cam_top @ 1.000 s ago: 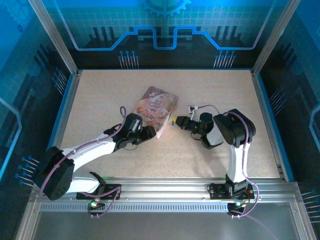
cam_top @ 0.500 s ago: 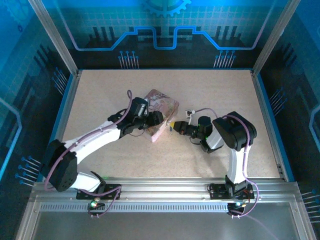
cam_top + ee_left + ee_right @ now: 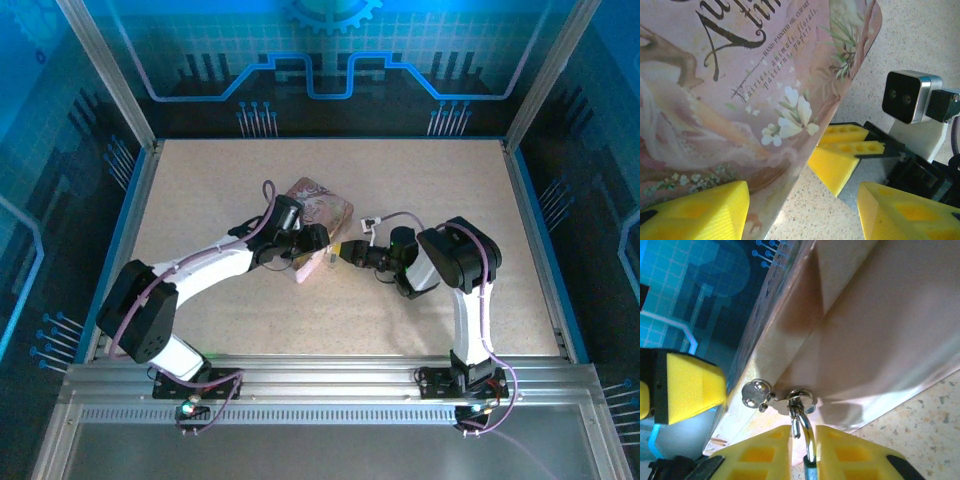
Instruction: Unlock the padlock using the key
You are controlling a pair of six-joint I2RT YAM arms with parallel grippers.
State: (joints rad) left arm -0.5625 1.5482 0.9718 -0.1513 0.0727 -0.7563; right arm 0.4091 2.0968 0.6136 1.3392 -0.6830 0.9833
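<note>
The tin (image 3: 740,100) carries large dark script, cut off at the top, of which only "Au" and "tim" can be read, then small capitals "HAND PAINTED OIL CLIPART" and a script line "fairies, animals, florals, patterns, papers".

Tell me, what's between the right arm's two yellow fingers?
The thin shackle of the padlock, hooked into the clasp on the tin; the right wrist view shows it.

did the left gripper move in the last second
Yes. The left gripper has moved away from the arm bases, toward the table's far edge and to the right, and now sits at the pink tin.
</note>
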